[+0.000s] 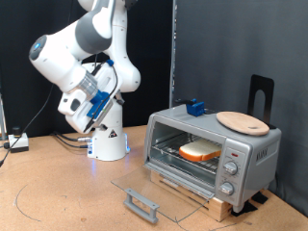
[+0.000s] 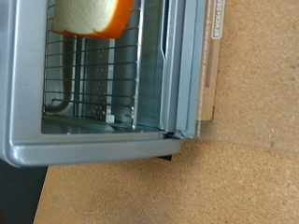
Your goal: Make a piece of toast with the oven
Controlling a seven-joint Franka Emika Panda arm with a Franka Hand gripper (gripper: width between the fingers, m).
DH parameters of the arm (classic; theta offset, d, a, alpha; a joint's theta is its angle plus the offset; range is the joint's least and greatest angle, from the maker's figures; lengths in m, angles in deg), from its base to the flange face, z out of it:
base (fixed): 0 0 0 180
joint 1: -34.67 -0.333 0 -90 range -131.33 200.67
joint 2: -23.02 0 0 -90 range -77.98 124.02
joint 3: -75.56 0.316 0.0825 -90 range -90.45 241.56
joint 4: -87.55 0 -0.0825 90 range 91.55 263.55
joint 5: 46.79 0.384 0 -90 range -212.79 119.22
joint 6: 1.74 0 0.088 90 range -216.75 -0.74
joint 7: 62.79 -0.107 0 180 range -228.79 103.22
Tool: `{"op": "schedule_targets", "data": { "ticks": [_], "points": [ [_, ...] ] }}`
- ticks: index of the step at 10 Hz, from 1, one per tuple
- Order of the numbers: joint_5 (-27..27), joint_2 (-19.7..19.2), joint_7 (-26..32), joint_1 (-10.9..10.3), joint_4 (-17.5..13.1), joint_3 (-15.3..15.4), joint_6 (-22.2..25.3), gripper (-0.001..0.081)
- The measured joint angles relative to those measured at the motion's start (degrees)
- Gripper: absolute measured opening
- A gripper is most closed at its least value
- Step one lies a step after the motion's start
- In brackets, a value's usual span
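Inside, square tan toast [image 1: 200, 150] on oven's [image 1: 252, 154] wire rack.

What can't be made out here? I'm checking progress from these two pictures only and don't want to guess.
- Gripper: exterior view, too small and turned away to tell open or shut; absent from the wrist view.
- Piece of toast: wrist view, cut off by the picture's edge; exterior view shows it on the rack.
- Oven knob settings: exterior view, too small.

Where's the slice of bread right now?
The piece of toast lies on the wire rack inside the open oven, at the exterior view's right.
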Motion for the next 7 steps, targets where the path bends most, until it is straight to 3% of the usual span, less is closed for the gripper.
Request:
{"op": "schedule_targets", "data": {
  "ticks": [4, 5, 7],
  "points": [
    [-2.84, -8.81, 2.79, 1.72, -6.1, -2.17, 0.1, 0.0807],
    [-2.46, -8.78, 2.79, 1.72, -6.01, -2.16, 0.2, 0.0807],
    [-2.56, -10.42, -0.96, 1.78, -8.18, -2.63, 9.23, 0.0807]
  ]
}}
